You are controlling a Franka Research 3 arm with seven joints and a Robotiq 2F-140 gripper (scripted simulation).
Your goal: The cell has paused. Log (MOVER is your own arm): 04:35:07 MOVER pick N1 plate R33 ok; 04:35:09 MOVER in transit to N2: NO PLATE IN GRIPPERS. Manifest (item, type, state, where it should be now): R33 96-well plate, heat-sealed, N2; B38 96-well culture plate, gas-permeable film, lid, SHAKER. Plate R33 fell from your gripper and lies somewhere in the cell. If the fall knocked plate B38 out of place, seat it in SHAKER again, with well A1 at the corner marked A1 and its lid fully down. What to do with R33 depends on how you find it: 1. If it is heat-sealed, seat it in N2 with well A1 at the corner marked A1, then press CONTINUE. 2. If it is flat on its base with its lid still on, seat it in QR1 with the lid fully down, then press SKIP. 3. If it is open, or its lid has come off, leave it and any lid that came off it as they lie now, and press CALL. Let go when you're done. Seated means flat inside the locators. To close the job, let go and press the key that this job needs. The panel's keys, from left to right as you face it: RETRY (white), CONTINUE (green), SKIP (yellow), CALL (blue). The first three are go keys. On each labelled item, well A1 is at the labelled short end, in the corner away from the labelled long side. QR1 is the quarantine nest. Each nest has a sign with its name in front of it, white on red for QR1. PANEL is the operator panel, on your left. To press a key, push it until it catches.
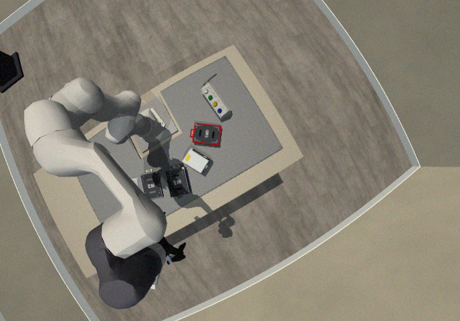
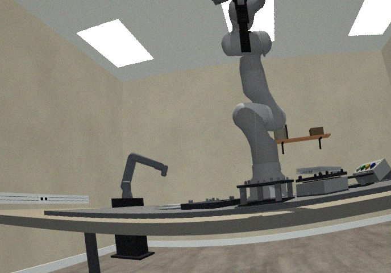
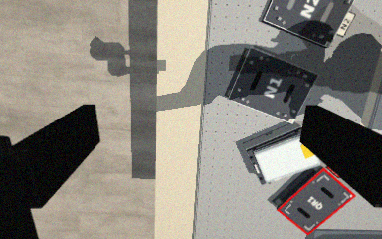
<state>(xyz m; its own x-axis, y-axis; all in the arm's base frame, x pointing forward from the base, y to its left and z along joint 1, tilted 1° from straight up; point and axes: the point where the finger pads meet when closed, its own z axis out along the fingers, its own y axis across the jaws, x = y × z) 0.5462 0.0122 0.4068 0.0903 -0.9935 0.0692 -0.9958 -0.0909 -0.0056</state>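
Note:
Plate B38 (image 1: 196, 160) (image 3: 283, 158) has a flat white top, a yellow label at one short end and a dark skirt. It sits on the SHAKER, between nest N1 (image 1: 178, 181) (image 3: 270, 85) and the red-framed nest QR1 (image 1: 207, 134) (image 3: 317, 200). Nest N2 (image 1: 151, 184) (image 3: 304, 14) stands empty beside N1. Plate B38 (image 2: 318, 169), under a clear lid, rests on the SHAKER (image 2: 321, 186) (image 1: 142, 145), in plain view from above. My gripper (image 1: 176, 251) (image 3: 201, 123) is open and empty, high over the floor just past the table's front edge.
The operator panel (image 1: 216, 101) (image 2: 373, 169) with white, green, yellow and blue keys stands at the mat's far end beyond QR1. A second small arm (image 2: 138, 173) stands on a black pedestal off the table. A wall shelf (image 2: 302, 138) hangs behind my arm.

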